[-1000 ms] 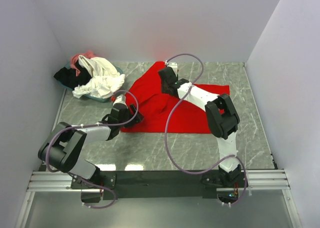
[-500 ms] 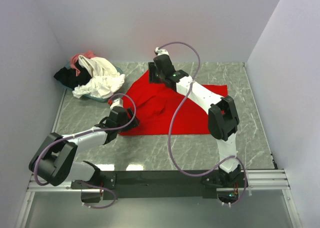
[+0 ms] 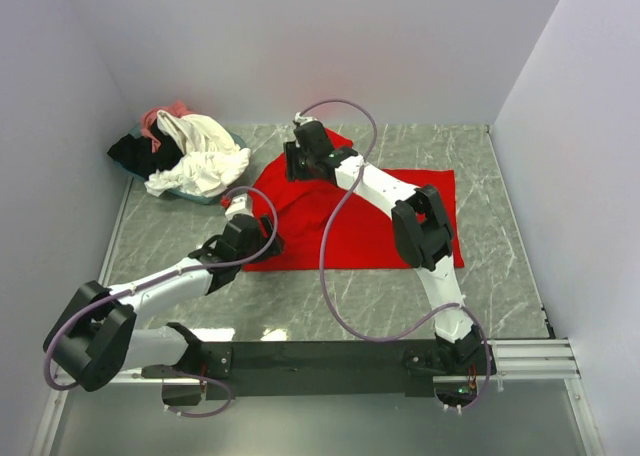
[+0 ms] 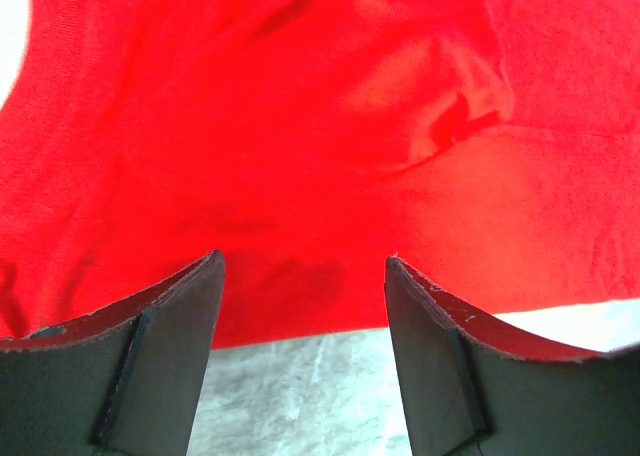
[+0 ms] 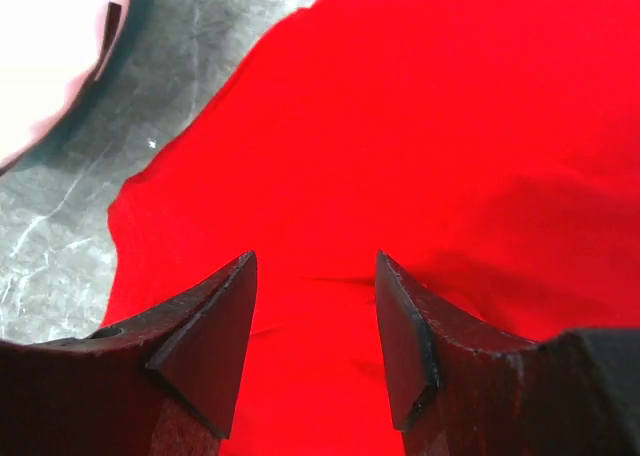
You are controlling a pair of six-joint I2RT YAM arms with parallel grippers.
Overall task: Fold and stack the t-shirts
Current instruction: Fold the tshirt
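Right now both arms hover over the red t-shirt [image 3: 350, 226] with nothing gripped.

Your left fingers [image 4: 165, 326] stand wide at the shirt's near hem, and your right fingers [image 5: 200, 336] are parted above its far left edge, cloth showing through the gap. The shirt lies spread on the desk [image 3: 480, 276]; the other t-shirts [image 3: 195, 156] are heaped at the far left. If you close low at the hem, you likely scrape the desk or catch only one layer. The bump of cloth ahead of the left fingers could get folded in. Only the top view shows the whole shirt. The left wrist view shows the hem line up close, which can also be seen from above.
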